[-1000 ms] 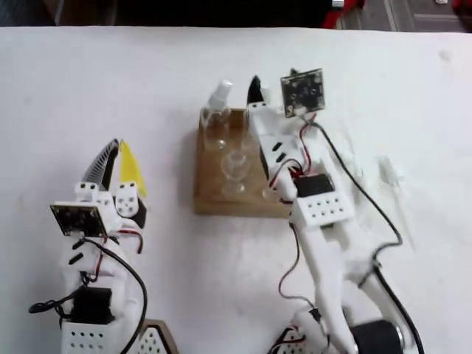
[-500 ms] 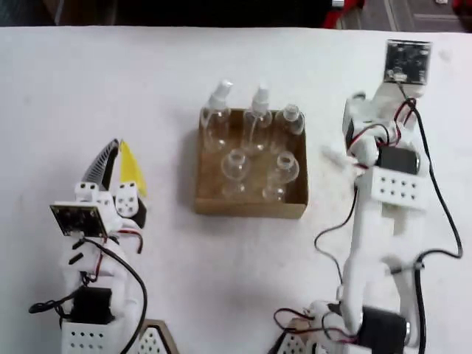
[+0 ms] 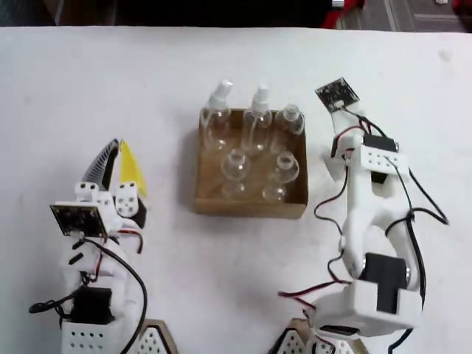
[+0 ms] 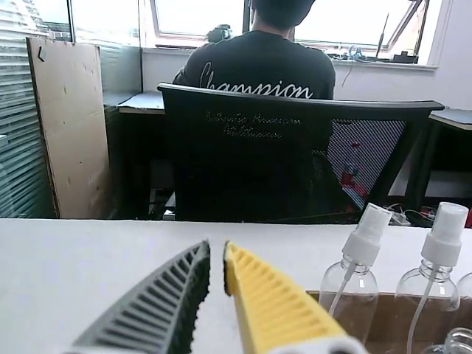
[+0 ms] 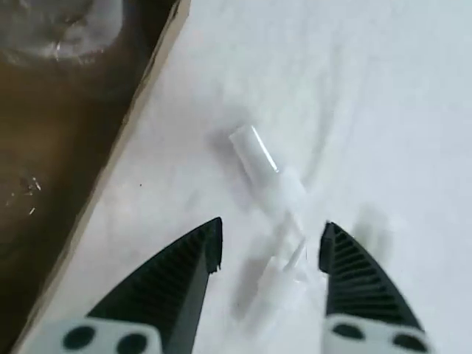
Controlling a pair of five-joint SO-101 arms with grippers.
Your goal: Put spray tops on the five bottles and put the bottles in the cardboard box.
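Just beside the cardboard box, the right gripper hangs, fingers parted astride a spray top apparently lying lengthwise between them.

nothing on the table carries any readable text or number.

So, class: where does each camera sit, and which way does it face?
High view: fixed overhead, looking down on the cardboard box, left arm, right arm.
Left wrist view: on that wrist, level past the left gripper toward two spray-topped bottles.
Right wrist view: on that wrist, down past the open right gripper onto a spray top.
Shared, high and left wrist: those bottles.
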